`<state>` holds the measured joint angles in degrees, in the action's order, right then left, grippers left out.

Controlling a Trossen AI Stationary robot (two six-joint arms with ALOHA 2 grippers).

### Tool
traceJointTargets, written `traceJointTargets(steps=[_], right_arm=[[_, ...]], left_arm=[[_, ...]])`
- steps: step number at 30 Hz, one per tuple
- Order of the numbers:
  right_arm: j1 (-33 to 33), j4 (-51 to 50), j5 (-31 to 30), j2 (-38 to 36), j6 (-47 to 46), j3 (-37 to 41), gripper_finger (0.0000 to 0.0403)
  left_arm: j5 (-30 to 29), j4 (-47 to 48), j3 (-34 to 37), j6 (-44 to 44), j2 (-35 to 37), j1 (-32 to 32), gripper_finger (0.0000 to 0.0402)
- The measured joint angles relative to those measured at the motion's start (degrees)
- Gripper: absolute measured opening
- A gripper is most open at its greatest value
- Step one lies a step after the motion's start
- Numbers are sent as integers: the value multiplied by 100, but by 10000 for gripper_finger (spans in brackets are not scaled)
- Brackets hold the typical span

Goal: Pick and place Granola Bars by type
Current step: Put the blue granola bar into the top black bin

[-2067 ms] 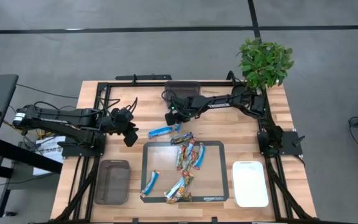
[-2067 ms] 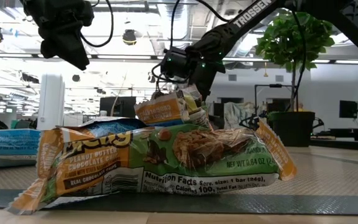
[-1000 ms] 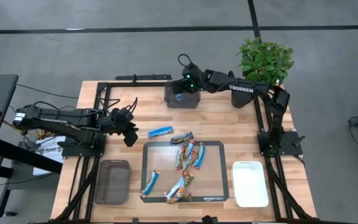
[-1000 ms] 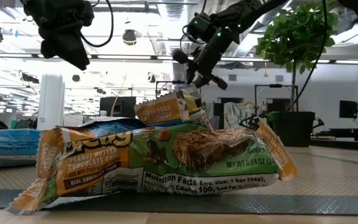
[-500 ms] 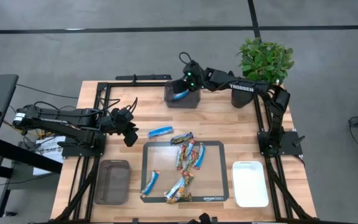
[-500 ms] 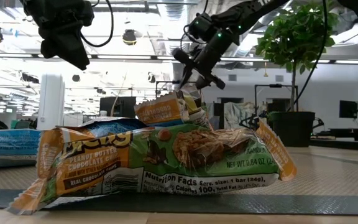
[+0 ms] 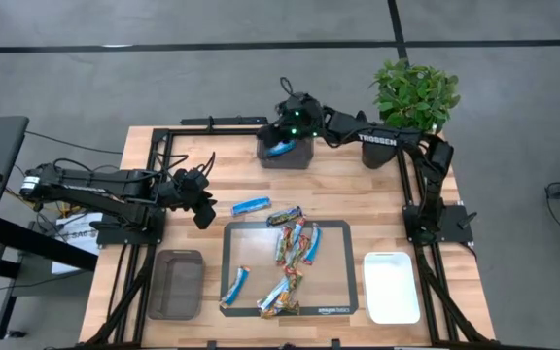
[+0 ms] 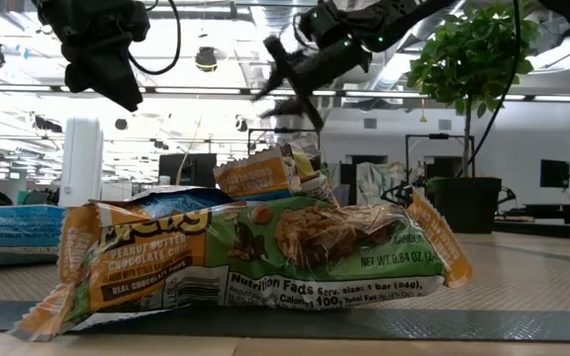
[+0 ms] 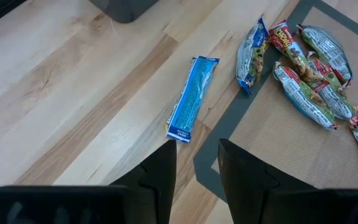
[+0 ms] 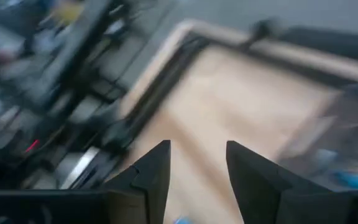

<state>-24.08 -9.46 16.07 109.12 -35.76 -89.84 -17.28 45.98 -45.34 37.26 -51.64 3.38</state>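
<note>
Several granola bars [image 7: 290, 261] in green, red and blue wrappers lie flat on a grey mat [image 7: 343, 233]. In the low view one green-and-yellow bar [image 8: 265, 247] fills the foreground. One blue bar [image 7: 251, 205] lies on the wood left of the mat, also in the left wrist view [image 9: 191, 99]. Another blue bar [image 7: 280, 148] lies in the dark tray [image 7: 304, 156] at the far edge. My right gripper [image 7: 288, 112] is open above that tray, holding nothing. My left gripper [image 7: 202, 209] is open, raised, left of the blue bar on the wood.
A dark tray [image 7: 176, 284] stands at the near left and a white tray [image 7: 392, 287] at the near right. A potted plant [image 7: 414, 97] stands at the far right corner. Black frame rails [image 7: 163, 136] run along the table's edges. Bare wood lies between mat and far tray.
My right gripper, low over the wood near the mat two seconds ago, has risen and moved back over the far dark tray. A blue bar that it held then now lies in that tray. My left arm has kept still.
</note>
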Motion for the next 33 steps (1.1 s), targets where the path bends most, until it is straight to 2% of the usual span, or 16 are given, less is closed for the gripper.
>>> traceJointTargets(steps=[3, 8, 14, 17, 24, 33], right_arm=[[388, -289, 336, -2, 780, 0, 142], [1229, -926, 256, -2, 2834, 2, 142], [1879, -1835, -1127, -2, 4457, 2, 146], [2010, -1883, -1426, 8, 4821, 2, 143], [1927, -2068, -1499, 597, 4829, -7, 144], [1912, -2291, -1636, 1537, 5266, -706, 144]], left_arm=[[-2, 0, 0, 0, 0, 0, 110], [0, 0, 0, -13, 0, 2, 110], [12, 2, 0, -11, 0, 0, 110], [87, -32, 0, -135, -2, 2, 110], [514, -448, -2, -995, -4, 4, 110], [507, -532, -2, -418, -4, 11, 110]])
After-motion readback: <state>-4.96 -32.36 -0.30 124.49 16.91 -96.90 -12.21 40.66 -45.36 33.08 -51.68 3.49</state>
